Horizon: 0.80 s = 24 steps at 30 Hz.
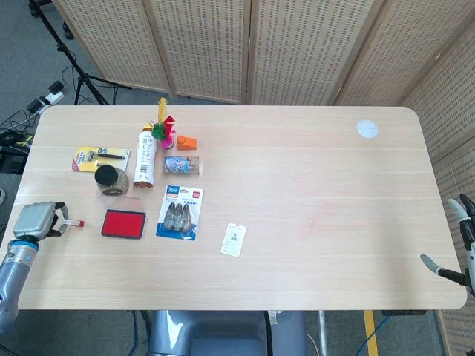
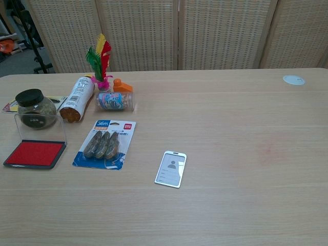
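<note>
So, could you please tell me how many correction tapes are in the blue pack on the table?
3, side by side in the blue pack: the left tape, the middle tape and the right tape. The pack lies flat between the red stamp pad and the ID card holder.

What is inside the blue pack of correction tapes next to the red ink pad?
The blue pack shows three dark correction tapes side by side under clear plastic. Its back is hidden against the table.

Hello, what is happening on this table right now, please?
The left hand holds a small white stick with a red tip. The left hand rests at the table's left edge, left of the red ink pad. The right hand is at the right edge, fingers apart, far from everything. A correction tape pack, badge card, jar and bottle lie untouched.
</note>
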### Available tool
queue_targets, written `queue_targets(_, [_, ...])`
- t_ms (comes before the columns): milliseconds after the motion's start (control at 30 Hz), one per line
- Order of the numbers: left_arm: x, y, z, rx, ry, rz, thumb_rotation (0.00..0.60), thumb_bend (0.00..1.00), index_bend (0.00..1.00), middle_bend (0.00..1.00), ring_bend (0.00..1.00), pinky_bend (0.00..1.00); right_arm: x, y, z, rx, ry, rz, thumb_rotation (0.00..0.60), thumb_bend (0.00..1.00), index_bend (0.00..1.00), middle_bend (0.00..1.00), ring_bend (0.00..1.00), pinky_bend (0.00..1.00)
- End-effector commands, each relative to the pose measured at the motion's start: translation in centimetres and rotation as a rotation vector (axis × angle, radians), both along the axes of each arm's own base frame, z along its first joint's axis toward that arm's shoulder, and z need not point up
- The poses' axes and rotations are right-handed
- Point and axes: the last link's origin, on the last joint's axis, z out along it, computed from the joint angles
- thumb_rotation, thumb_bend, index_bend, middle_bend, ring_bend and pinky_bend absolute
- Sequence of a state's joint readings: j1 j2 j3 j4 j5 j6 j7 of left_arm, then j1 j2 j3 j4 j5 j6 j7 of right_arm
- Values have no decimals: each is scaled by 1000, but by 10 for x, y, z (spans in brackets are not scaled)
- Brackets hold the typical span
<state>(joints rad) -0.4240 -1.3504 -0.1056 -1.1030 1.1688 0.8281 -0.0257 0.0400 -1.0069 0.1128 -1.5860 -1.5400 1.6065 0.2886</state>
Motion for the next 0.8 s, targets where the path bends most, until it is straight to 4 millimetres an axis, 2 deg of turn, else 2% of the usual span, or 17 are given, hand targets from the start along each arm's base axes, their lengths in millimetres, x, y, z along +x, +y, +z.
queue_targets(33, [24, 3, 10, -16, -55, -43, 600, 399, 591, 1000, 989, 895, 0, 0, 1, -1, -3, -1, 600, 0, 0, 0, 0, 0])
queue_targets(167, [62, 7, 23, -55, -84, -104, 600, 400, 591, 1000, 990, 895, -1, 0, 2, -1, -8, -1, 600, 0, 0, 0, 0, 0])
queue_targets(200, [83, 12, 23, -84, -90, -140, 600, 400, 591, 1000, 990, 895, -1, 0, 3, -2, -12, -2, 600, 0, 0, 0, 0, 0])
queue_targets(300, [99, 15, 22, -128, -97, -104, 600, 401, 592, 1000, 989, 895, -2, -1, 3, -1, -17, -4, 600, 0, 0, 0, 0, 0])
queue_targets(533, [113, 23, 4, -167, -46, -71, 600, 402, 592, 1000, 989, 895, -4, -3, 2, 11, -23, -10, 600, 0, 0, 0, 0, 0])
queue_targets(800, [111, 22, -12, -184, -10, -31, 600, 405, 593, 1000, 989, 895, -6, -3, 7, 0, -41, -13, 600, 0, 0, 0, 0, 0])
